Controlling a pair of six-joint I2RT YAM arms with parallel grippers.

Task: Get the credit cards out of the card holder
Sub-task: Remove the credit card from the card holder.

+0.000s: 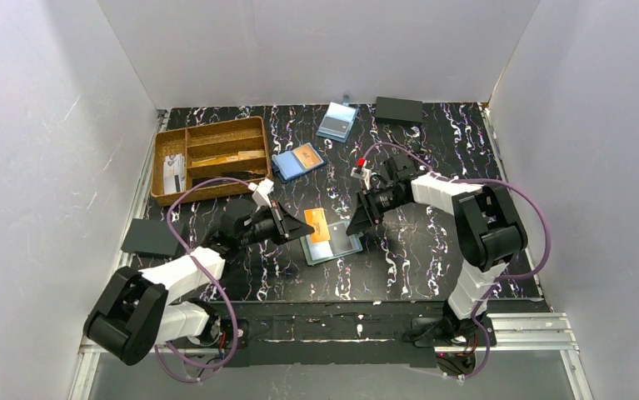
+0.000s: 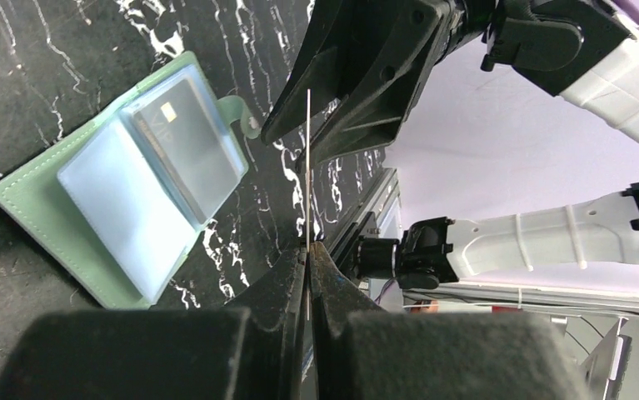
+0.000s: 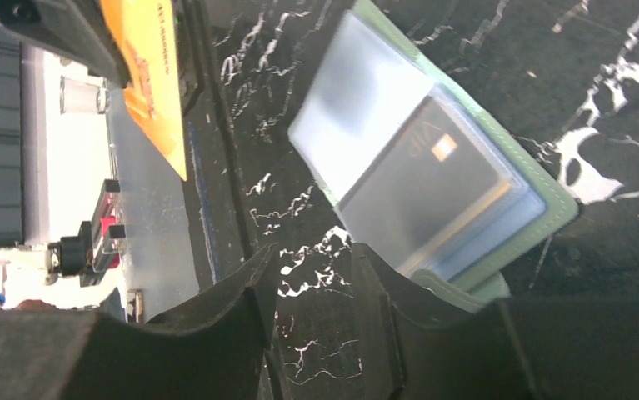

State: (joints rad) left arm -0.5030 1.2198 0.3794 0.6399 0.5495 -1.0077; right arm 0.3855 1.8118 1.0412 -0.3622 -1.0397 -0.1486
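Note:
The green card holder point(image 1: 337, 252) lies open on the black marbled table, its clear sleeves up. A grey card point(image 3: 432, 179) marked VIP sits in one sleeve point(image 2: 187, 146). My left gripper point(image 1: 303, 227) is shut on an orange card point(image 1: 318, 225), lifted over the holder's left part. In the left wrist view that orange card point(image 2: 308, 167) stands edge-on above the left gripper point(image 2: 308, 247). My right gripper point(image 3: 312, 254) is open and holds nothing. It hovers at the holder's right edge point(image 3: 549, 208), facing the orange card point(image 3: 153, 75).
A wooden tray point(image 1: 212, 154) with dividers stands at the back left. A bright blue holder with an orange card point(image 1: 299, 161) and a pale-blue holder point(image 1: 337, 122) lie behind. A black box point(image 1: 398, 109) sits at the back right, a black pad point(image 1: 151, 237) at the left.

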